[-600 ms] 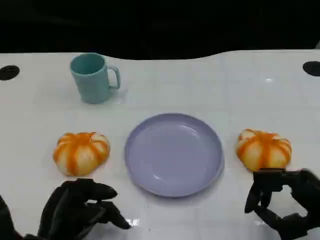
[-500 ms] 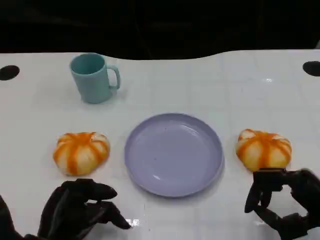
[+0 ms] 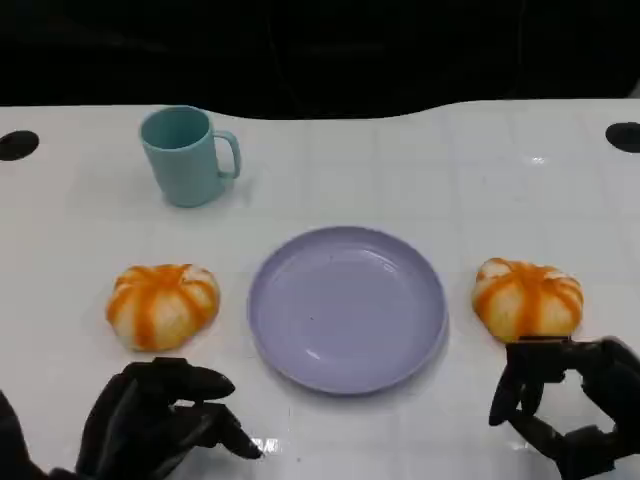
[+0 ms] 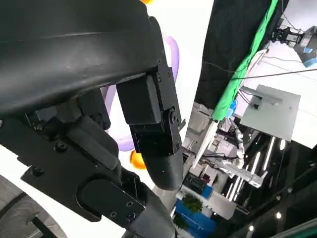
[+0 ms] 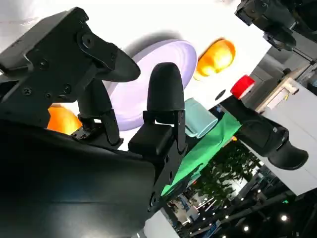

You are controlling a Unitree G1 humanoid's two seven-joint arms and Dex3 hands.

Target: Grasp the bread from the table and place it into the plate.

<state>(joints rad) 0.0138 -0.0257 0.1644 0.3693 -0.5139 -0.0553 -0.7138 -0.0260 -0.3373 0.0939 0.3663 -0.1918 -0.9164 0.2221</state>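
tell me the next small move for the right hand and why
Probably open the right hand and ease it forward toward the bread just beyond it. The hand is nearly closed and empty, its fingers stop short of the bread, and the purple plate beside it holds nothing yet.

On the desk (image 3: 420,160) the plate (image 3: 347,307) lies at the middle. One bread roll (image 3: 162,304) sits to its left, another bread roll (image 3: 528,298) to its right, both apart from the rim. A mug (image 3: 186,155) stands behind the left roll, handle toward the right. The left hand (image 3: 160,418) is in front of the left roll, the right hand (image 3: 568,403) just in front of the right roll.
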